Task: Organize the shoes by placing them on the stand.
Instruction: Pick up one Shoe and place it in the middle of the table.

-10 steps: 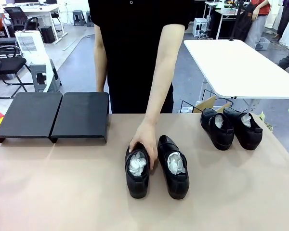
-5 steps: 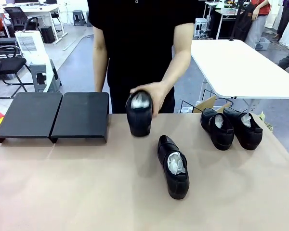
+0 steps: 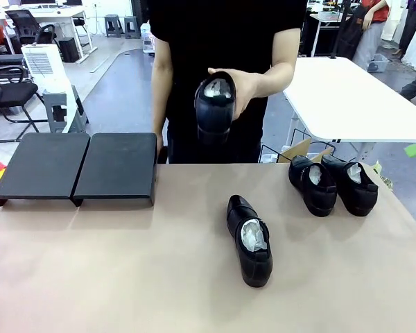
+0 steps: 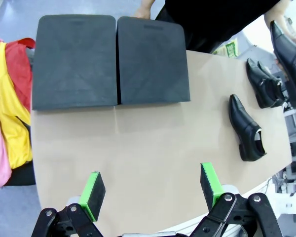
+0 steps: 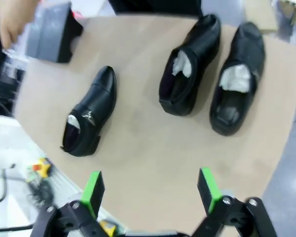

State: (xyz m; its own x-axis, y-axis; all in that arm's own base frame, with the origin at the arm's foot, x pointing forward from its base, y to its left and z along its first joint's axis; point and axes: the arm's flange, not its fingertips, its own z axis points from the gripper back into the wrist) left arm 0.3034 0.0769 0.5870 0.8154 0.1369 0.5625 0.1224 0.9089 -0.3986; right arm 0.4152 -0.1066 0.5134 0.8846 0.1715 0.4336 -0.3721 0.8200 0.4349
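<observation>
The person's hand point(image 3: 253, 84) holds one shoe point(image 3: 215, 104) in the air above the table's far edge, toe pointing away, white paper showing in its opening. A second shoe point(image 3: 249, 239) lies alone near the middle of the table point(image 3: 125, 277). The other pair point(image 3: 313, 184) sits side by side at the far right, both stuffed with paper. The stand point(image 3: 80, 166) (two black panels butted together) rests at the table's far left, well apart from every shoe. The left gripper point(image 4: 151, 186) hangs above the near table edge, jaws spread wide and gripping nothing. The right gripper point(image 5: 150, 188) — likewise released — hovers high over the right-hand side, looking down on the pair and the lone shoe.
</observation>
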